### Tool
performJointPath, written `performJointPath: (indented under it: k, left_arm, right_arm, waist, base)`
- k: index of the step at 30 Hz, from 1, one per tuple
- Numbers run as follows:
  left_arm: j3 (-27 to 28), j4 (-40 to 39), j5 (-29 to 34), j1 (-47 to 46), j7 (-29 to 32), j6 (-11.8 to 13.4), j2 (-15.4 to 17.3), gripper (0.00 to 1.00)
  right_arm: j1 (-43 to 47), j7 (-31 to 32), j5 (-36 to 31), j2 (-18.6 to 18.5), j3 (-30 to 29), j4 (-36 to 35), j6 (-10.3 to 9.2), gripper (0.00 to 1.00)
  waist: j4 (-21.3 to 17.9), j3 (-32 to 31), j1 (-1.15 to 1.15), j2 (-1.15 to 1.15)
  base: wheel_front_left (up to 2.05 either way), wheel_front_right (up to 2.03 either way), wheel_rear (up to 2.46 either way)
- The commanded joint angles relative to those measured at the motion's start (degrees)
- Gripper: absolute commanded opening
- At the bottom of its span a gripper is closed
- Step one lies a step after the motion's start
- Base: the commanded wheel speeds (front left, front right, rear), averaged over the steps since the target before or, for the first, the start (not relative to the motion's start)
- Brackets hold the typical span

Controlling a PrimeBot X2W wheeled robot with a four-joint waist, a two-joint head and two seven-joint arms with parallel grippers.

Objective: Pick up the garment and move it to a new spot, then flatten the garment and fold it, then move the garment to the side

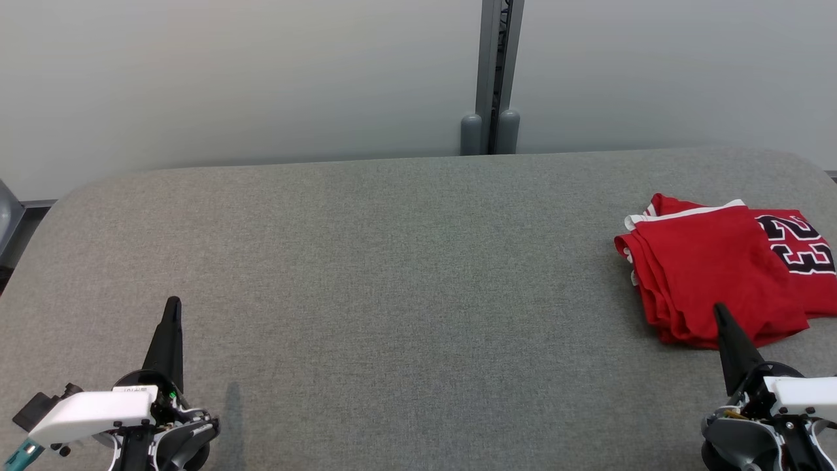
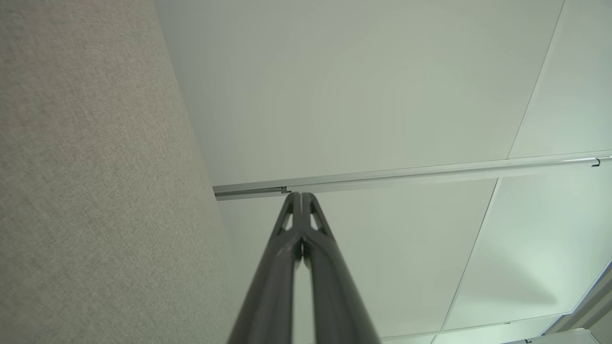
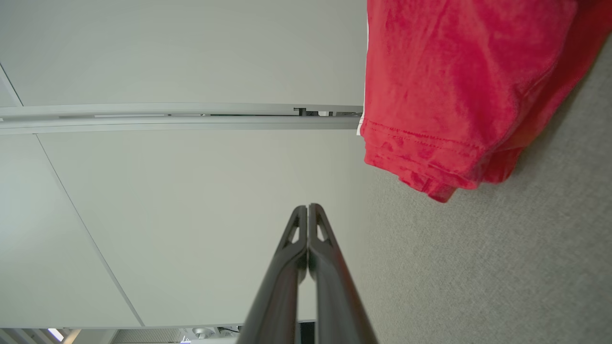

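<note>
The garment (image 1: 716,268) is a red jersey with white trim and a black number, folded into a compact stack at the right side of the grey table (image 1: 392,275). Its hemmed corner (image 3: 430,157) shows at the upper right of the right wrist view. My right gripper (image 1: 719,309) is shut and empty, its tip just in front of the jersey's near edge; the same shut fingers (image 3: 307,208) appear in its wrist view. At the table's near left my left gripper (image 1: 173,302) is shut with nothing in it, far from the garment, fingertips together (image 2: 301,195).
A pale wall with a grey vertical post (image 1: 497,78) stands behind the table's far edge. The table's rounded corners lie at the far left and far right. A grey rail (image 2: 406,174) crosses the wall panels.
</note>
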Motion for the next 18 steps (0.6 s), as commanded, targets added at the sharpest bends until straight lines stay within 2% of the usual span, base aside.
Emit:
performJointPath:
  k: [1,18]
  left_arm:
    - [0.22,0.06,-0.2,-0.83,0.12,-0.2,0.12,0.0]
    - [0.3,0.05,-0.1,-0.83,0.16,-0.2,0.07,0.0]
  right_arm:
    - [-0.19,0.16,0.09,-0.27,-0.09,0.14,0.04,0.0]
    - [-0.19,0.14,0.11,-0.27,-0.07,0.13,0.04,0.0]
  waist:
    - [0.0,0.0,0.0,0.0]
    - [0.0,0.0,0.0,0.0]
  base:
    - [0.0,0.0,0.0]
    - [0.0,0.0,0.0]
